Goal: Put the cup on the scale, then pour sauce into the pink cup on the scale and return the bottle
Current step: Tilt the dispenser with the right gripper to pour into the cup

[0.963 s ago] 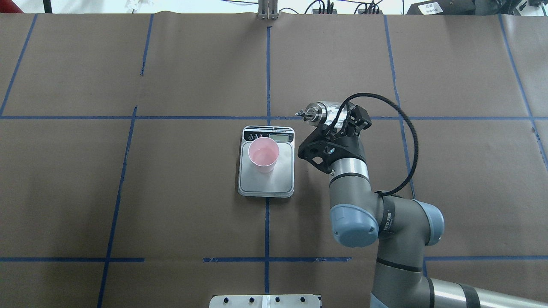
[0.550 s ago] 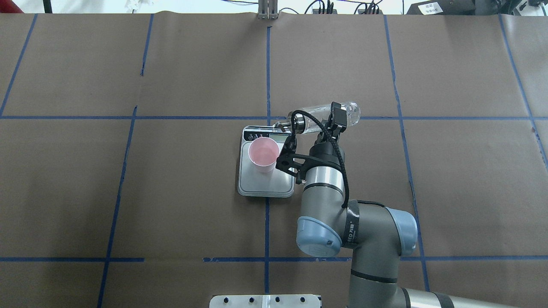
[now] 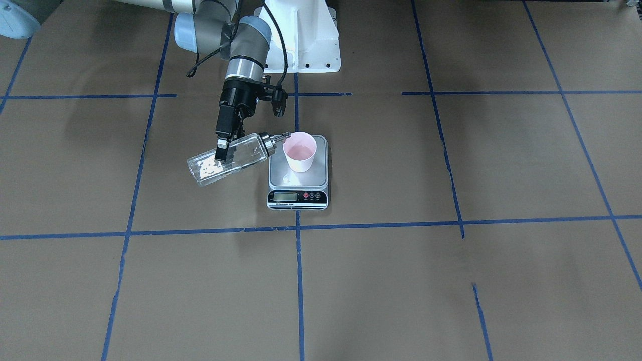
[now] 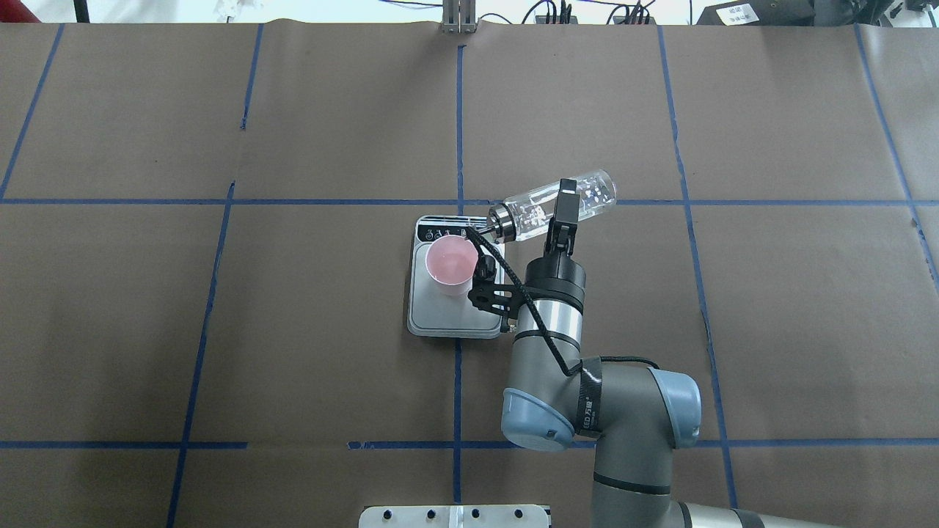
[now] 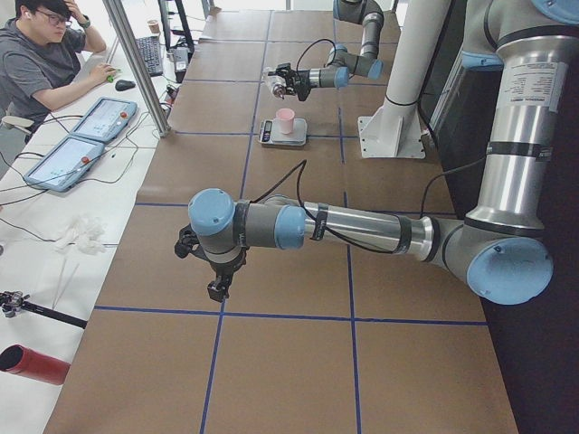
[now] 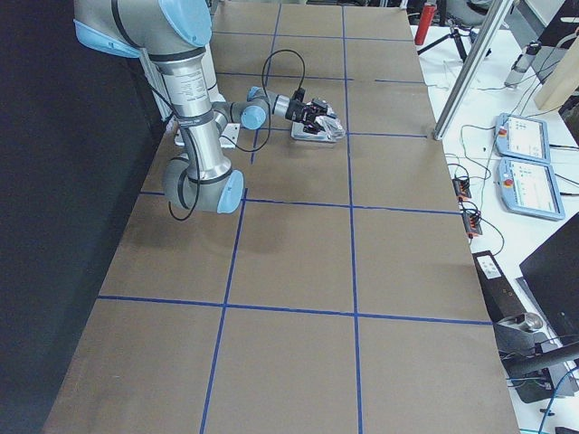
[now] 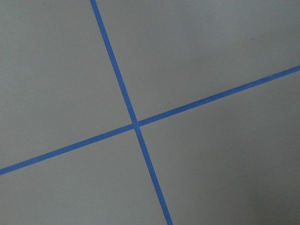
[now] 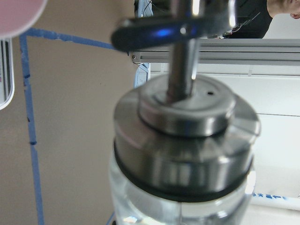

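Little can be read. White lettering is printed on the black band (image 4: 591, 400) around the right arm (image 4: 546, 330). Only the letters "ED" are made out, followed by characters too small to be read. What is shown on the display (image 3: 284, 196) of the scale (image 3: 316, 179) cannot be read. Print is carried by a white label (image 5: 532, 86) on the left arm (image 5: 362, 228) and by a white sheet (image 4: 737, 12) beyond the table's far edge. Both are illegible.

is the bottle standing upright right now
No, the bottle is tipped nearly sideways above the table, its spout at the rim of the cup.
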You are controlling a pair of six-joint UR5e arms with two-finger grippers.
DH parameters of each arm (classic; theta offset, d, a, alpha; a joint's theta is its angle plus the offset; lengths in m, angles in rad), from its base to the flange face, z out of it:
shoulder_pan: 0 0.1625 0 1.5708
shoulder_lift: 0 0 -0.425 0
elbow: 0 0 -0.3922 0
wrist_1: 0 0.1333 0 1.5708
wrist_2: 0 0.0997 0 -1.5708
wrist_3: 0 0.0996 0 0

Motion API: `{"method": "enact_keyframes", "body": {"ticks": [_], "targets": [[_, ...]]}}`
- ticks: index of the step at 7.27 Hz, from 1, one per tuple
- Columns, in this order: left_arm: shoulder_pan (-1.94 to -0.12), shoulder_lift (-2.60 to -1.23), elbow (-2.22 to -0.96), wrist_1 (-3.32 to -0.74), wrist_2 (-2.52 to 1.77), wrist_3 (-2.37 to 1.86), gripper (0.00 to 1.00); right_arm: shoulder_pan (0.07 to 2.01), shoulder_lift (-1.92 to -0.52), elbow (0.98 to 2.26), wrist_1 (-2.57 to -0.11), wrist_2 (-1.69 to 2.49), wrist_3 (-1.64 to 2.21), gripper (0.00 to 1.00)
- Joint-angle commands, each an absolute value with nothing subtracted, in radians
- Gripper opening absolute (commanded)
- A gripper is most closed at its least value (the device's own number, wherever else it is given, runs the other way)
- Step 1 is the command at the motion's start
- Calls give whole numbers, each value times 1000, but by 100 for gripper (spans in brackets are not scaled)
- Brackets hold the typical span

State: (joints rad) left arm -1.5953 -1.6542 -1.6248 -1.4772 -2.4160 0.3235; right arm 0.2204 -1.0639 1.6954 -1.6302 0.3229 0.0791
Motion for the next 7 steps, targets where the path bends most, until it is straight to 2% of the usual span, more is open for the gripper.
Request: {"method": "enact_keyframes", "body": {"ticks": [1,7], "targets": [[-1595,-1649,-1626,-1477,-2416,324,100,221,-1071,1675,-1631,252,-7,0],[-1595,-1646,-1626,-1477,-2416,324,100,221,-1072,1651,-1631,207,-40,0]]}}
